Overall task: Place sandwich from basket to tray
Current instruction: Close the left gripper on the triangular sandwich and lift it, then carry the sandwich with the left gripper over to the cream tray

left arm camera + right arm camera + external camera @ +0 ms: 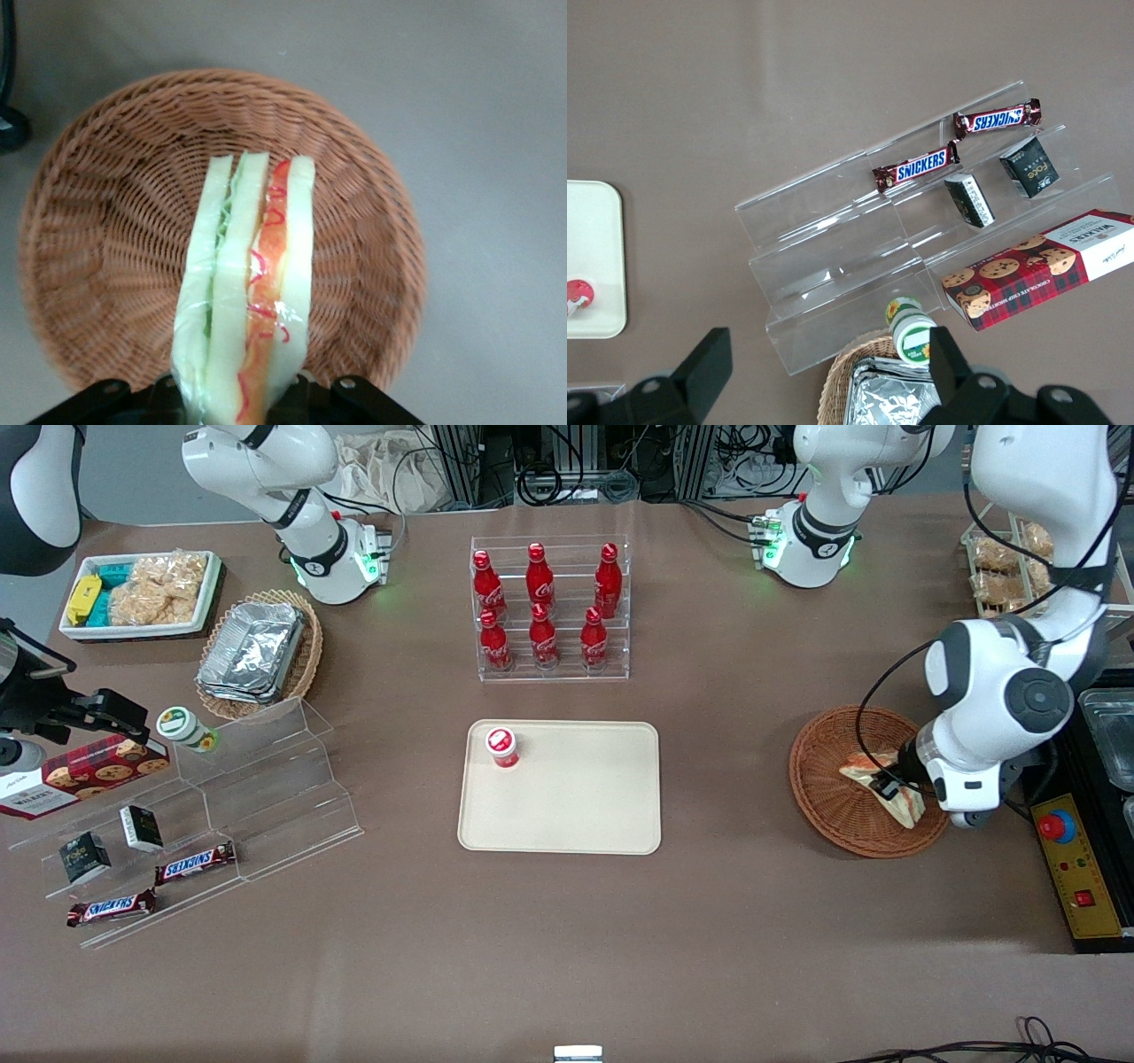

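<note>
The sandwich [889, 786], a wedge of white bread in clear wrap with red-orange and green filling, is inside the rim of the reddish-brown wicker basket [819, 779] toward the working arm's end of the table. My left gripper [893, 788] is shut on it. In the left wrist view the fingers [303, 397] press both flat sides of the sandwich [252, 283], with the basket [106, 221] beneath. I cannot tell whether the sandwich still touches the basket floor. The beige tray [576, 797] lies at the table's middle, apart from the basket.
A red capped bottle [502, 747] stands on the tray's corner toward the parked arm. A clear rack of red bottles [549, 611] stands farther from the camera than the tray. A yellow control box [1076, 868] lies beside the basket.
</note>
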Available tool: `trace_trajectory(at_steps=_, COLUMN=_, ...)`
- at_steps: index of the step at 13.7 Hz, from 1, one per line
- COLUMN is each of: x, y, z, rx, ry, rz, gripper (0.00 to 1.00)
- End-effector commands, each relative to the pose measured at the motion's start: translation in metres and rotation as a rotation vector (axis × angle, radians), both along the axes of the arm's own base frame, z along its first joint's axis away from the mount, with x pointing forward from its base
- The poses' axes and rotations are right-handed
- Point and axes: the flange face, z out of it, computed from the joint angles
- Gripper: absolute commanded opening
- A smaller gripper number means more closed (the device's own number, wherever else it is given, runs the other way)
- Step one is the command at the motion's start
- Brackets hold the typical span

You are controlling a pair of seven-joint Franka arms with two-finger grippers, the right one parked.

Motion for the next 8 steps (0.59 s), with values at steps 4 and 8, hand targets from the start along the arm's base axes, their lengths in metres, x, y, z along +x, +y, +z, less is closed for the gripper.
trace_trajectory(at_steps=4, x=0.030, y=-0.110, z=0.132, rx=-0.043, ry=0.076, rz=-0.367, gripper=0.00)
trace_trajectory(at_steps=8, x=0.017, y=-0.243, z=0.126, rx=-0.128, ry=0.067, rz=-0.641, gripper=0.00)
